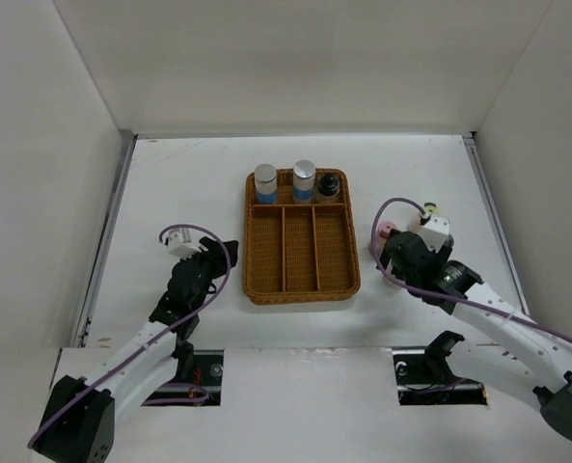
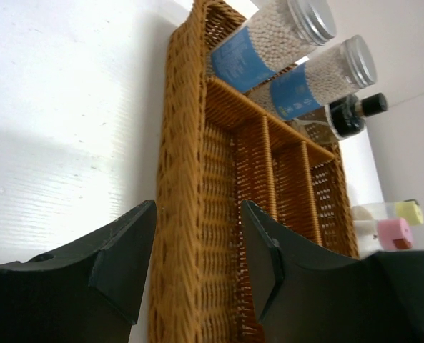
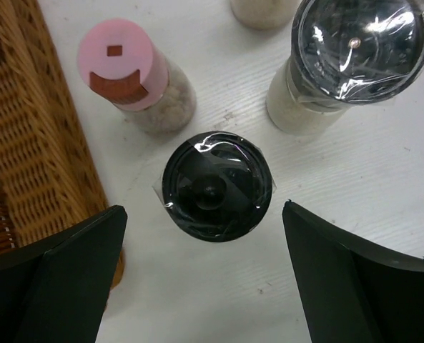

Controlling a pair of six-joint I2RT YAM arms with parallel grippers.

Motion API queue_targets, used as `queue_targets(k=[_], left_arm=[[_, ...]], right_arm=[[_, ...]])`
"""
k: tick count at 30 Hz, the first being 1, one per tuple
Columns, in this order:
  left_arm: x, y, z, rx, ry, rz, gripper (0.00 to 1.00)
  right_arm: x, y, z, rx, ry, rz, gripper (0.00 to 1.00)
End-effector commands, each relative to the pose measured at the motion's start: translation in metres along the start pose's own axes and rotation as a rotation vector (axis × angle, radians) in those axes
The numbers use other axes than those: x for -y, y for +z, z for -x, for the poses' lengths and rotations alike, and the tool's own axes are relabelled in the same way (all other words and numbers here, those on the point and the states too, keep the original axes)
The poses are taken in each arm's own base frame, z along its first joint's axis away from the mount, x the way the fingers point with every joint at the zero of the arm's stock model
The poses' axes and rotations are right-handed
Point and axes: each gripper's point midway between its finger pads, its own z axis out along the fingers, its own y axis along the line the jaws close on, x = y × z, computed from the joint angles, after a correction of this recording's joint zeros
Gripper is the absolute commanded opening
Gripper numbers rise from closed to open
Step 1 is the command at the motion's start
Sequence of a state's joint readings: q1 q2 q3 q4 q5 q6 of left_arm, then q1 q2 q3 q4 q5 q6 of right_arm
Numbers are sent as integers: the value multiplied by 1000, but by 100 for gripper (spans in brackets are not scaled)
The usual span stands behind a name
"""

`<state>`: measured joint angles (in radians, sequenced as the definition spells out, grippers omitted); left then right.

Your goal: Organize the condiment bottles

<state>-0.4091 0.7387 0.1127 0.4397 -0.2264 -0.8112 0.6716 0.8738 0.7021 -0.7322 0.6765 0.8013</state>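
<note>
Condiment bottles sit in two places in the overhead view. Three stand in the far cross compartment of the wicker tray, ahead and to the right of the left tool. The others cluster on the worktop under and just beyond the right tool, on the tray's right side. From the left wrist, the left tool's jaws stand partway apart with the tray's near wall in the gap; whether they pinch it I cannot tell. Far ahead of it stand two blue-labelled bottles with silver caps and a dark-capped bottle beside them. From the right wrist, the right tool is spread wide and holds nothing. Its fingers are well clear on either side of the black-capped bottle, which stands upright directly below. A pink-topped shaker stands ahead to the left, near the tray, and a grey-lidded jar ahead to the right. The black-capped bottle looks small, rigid and probably light, but narrow enough to tip. The film over its cap looks slippery, so closing squarely on the body below the cap seems safest.
</note>
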Motion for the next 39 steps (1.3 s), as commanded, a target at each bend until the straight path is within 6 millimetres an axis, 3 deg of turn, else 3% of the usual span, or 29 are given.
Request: queue_targets(k=[1,8,14,18,22,26,31,35,39], left_arm=[[7,2,21,106,28,-46,49],[1,0,15,119,59,-47,49],[2,0,16,123,62,-51,49],[-1,2,16,120,59,-37,50],[-1,4,15,119,58,-36,50],[-3,3,18,131,46,-36,49],[-12,2,19,140,36,1,49],[-17,2,20,141,26,25,49],[-21,1,22,145,16,35,49]], right_arm=[[-10,10,9,32,35,22,96],[-8,36,8,16,83,26,91],[-5,42,5,9,83,31,71],[-3,30,17,37,84,44,56],[-14,-2,45,83,102,107,52],[-57,-42,74,117,81,253,52],[-146,-77,101,173,30,468,52],[-224,-83,119,221,-3,609,52],[-293,-76,121,216,-60,692,52]])
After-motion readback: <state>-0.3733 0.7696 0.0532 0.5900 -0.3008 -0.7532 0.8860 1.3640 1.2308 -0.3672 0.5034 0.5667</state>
